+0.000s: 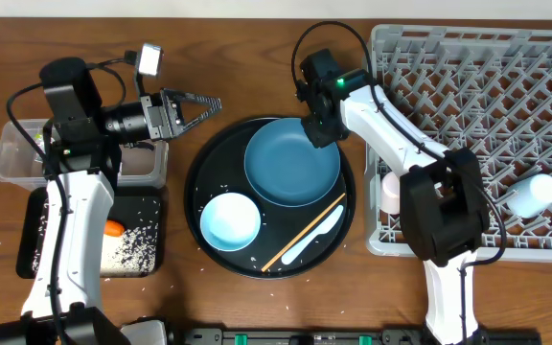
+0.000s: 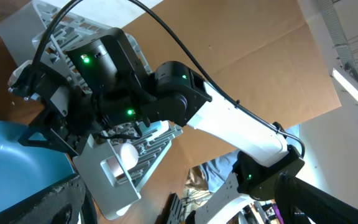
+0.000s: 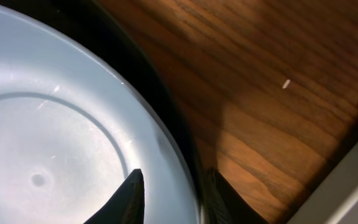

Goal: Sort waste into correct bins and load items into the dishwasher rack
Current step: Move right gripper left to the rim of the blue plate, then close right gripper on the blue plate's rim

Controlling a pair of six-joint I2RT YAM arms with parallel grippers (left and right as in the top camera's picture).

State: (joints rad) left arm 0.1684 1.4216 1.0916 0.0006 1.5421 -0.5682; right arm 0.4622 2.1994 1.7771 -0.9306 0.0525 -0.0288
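Straddling the rim of the dark-blue plate (image 1: pixel 292 161), the right pincer (image 3: pixel 173 179) had its jaws drawn narrow: one finger (image 3: pixel 132 193) sat over the plate's inner face and the other just outside the edge. Whether they already pinched the rim could not be told. The plate lay flat on the round black tray (image 1: pixel 195 182), on the side toward the dishwasher rack (image 1: pixel 468 57).

Beside the plate on that tray sat the light-blue bowl (image 1: pixel 230 220). The white spoon (image 1: pixel 319 230) and the thin wooden chopstick (image 1: pixel 300 237) lay side by side along the plate's near edge.

A pale pink cup (image 1: pixel 391 192) stood at the rack's near corner, partly hidden by the right arm, and a light blue cup (image 1: pixel 533 195) lay inside the rack.

Across the table, the left pincer (image 1: pixel 214 105) hung spread wide and empty, above the bare wood beside the clear tub (image 1: pixel 12 153). The flat black tray (image 1: pixel 36 230) held an orange carrot (image 1: pixel 113 228) and rice-like grains (image 1: pixel 127 244).
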